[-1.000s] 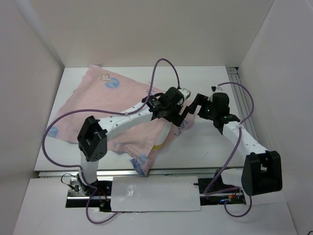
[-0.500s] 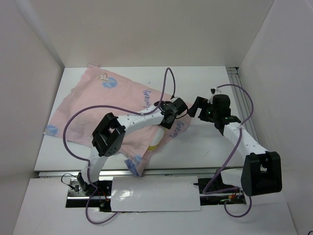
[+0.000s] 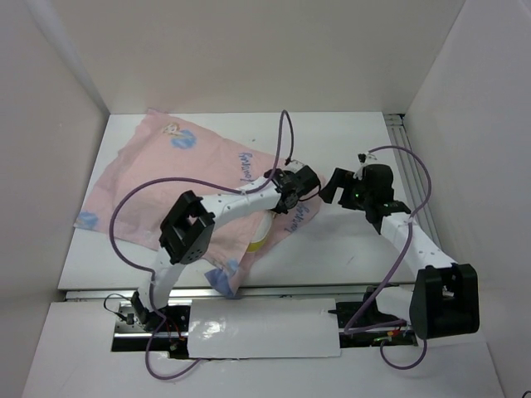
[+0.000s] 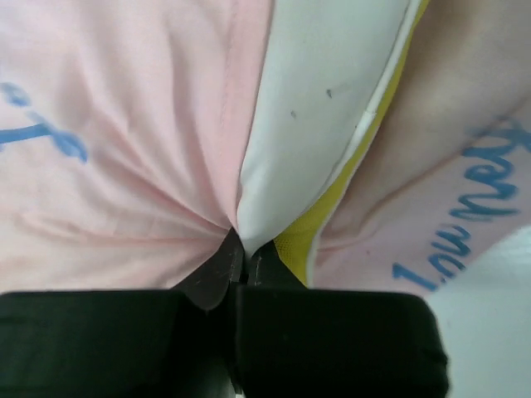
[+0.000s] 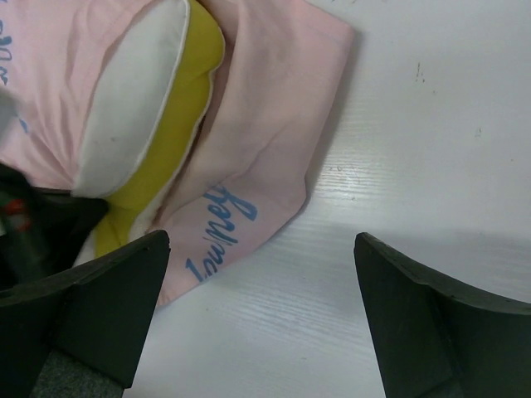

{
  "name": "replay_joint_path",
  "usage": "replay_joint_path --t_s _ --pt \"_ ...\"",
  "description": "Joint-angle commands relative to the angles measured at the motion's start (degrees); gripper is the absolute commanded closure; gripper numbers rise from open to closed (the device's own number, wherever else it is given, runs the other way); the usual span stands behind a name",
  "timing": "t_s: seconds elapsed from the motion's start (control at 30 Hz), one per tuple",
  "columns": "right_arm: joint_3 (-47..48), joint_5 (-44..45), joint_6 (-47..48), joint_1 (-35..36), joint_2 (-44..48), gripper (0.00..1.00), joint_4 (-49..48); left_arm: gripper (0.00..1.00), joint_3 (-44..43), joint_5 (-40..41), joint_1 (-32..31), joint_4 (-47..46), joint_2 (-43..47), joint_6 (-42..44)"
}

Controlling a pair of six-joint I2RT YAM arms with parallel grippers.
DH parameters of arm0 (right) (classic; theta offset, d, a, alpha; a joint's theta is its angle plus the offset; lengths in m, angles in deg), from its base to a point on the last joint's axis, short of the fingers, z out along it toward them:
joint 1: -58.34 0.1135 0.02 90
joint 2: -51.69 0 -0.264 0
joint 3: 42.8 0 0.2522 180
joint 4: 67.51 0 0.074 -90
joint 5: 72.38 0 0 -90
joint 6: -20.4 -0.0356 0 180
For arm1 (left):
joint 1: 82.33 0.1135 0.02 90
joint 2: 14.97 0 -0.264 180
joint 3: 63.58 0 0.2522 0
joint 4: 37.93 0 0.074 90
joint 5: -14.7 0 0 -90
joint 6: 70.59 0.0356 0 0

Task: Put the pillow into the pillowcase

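Black fingers of your left gripper (image 4: 241, 247) are clenched on the hem of the thin pale pink fabric pillowcase (image 4: 124, 124), touching the soft white pillow with a yellow edge strip (image 4: 323, 91). Your right gripper (image 5: 261, 290) hangs wide open nearby. The pillow looks mostly inside, so next draw the hem over its exposed end.

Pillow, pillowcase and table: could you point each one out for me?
pillow (image 5: 129, 99), right wrist view, on its white face beside the yellow edge.
pillowcase (image 3: 166, 162), top view, on its pale pink middle.
table (image 5: 431, 124), right wrist view, on bare white surface.
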Motion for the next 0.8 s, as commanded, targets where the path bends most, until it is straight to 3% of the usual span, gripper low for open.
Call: replay_joint_path --t_s 0.0,0.1,0.23,0.43,0.67,0.77 --pt "0.2 -2.0 1.9 1.6 -0.1 0.01 -2.2 1.0 0.9 3.1 1.6 -0.1 11.6 -0.1" --pt "1.2 0.3 1.9 4.9 -0.7 0.05 -2.7 1.0 1.5 4.0 1.6 -4.4 20.2 2.4" --pt "2.9 -1.0 1.4 9.7 -1.9 0.22 -6.1 1.0 1.5 1.9 2.8 -7.2 25.5 5.2" --pt "6.1 -2.3 -1.9 17.8 -5.6 0.27 -12.5 1.0 -1.0 1.8 3.3 -7.2 26.0 5.9" --pt "9.9 4.6 -1.4 24.4 -10.7 0.28 -15.6 1.0 -1.6 -0.7 3.3 -7.2 26.0 5.2" --pt "10.4 7.1 -2.2 25.1 -14.6 0.37 -18.3 1.0 -1.6 -2.0 3.3 -7.2 26.0 4.7"
